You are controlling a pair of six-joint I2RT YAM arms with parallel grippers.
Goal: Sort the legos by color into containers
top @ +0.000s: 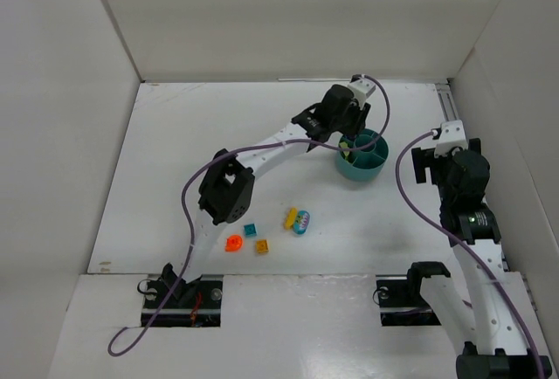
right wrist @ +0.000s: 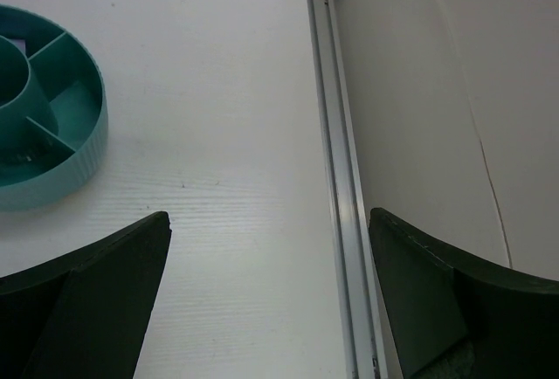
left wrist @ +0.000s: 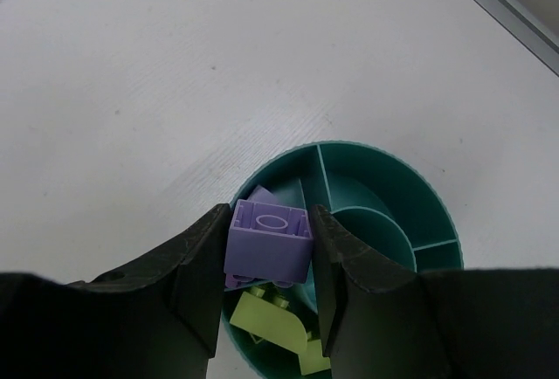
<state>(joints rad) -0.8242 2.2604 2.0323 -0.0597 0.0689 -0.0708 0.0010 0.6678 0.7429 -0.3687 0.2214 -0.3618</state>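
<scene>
One purple brick (left wrist: 269,244) in left gripper (left wrist: 268,226), seen only wrist-side.

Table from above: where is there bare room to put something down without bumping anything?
Bare: the far-left table beside the left wall, and the strip between the teal cup and the rail. Crowded: the loose bricks near the front middle, and over the cup, where the left gripper holds a purple brick.

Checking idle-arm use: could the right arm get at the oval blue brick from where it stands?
Probably yes. The right gripper is open and empty near the cup, and the blue brick lies on bare table with a yellow brick beside it; the left arm spans farther back.
</scene>
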